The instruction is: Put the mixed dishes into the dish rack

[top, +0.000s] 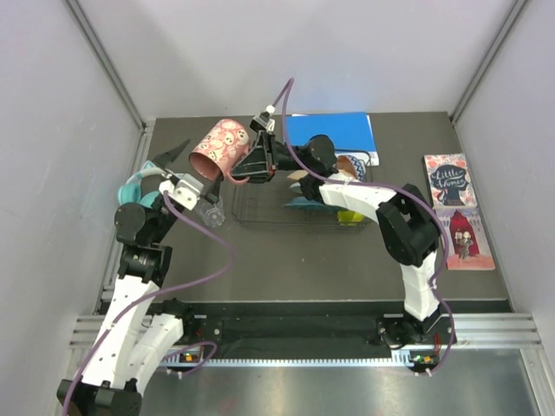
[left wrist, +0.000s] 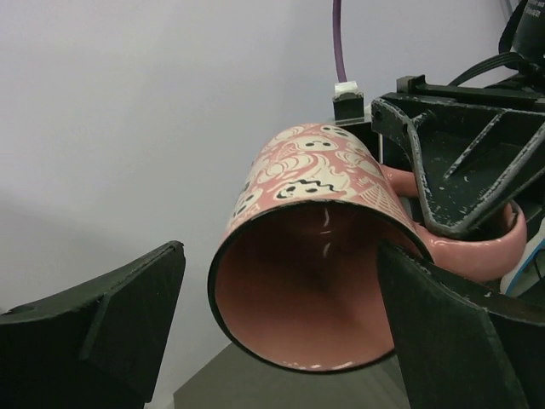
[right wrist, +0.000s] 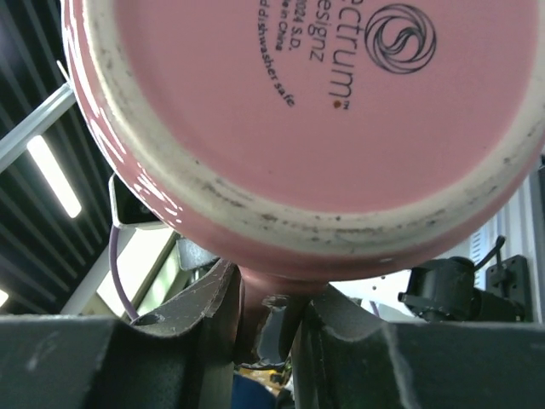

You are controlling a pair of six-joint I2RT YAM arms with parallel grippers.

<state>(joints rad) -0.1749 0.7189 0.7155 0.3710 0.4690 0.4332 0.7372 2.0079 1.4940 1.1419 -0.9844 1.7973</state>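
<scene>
The pink mug [top: 218, 149] with a white pattern hangs tilted in the air above the left end of the black wire dish rack [top: 260, 211]. My right gripper [top: 251, 165] is shut on its handle [right wrist: 266, 311], and the mug's base [right wrist: 324, 102] fills the right wrist view. My left gripper [top: 186, 165] is open just left of the mug, its fingers [left wrist: 128, 307] on either side of the mug's open mouth [left wrist: 306, 298] without touching it. A clear cup [top: 211, 213] lies on the table by the rack. A teal plate [top: 303, 202], a watermelon plate [top: 351, 163] and a yellow-green bowl [top: 351, 217] sit in the rack, partly hidden by my right arm.
A blue book [top: 334, 132] lies behind the rack. Teal headphones [top: 139, 186] lie at the left, under my left arm. Two illustrated books [top: 447, 179] lie at the right. Grey walls close in the table on three sides.
</scene>
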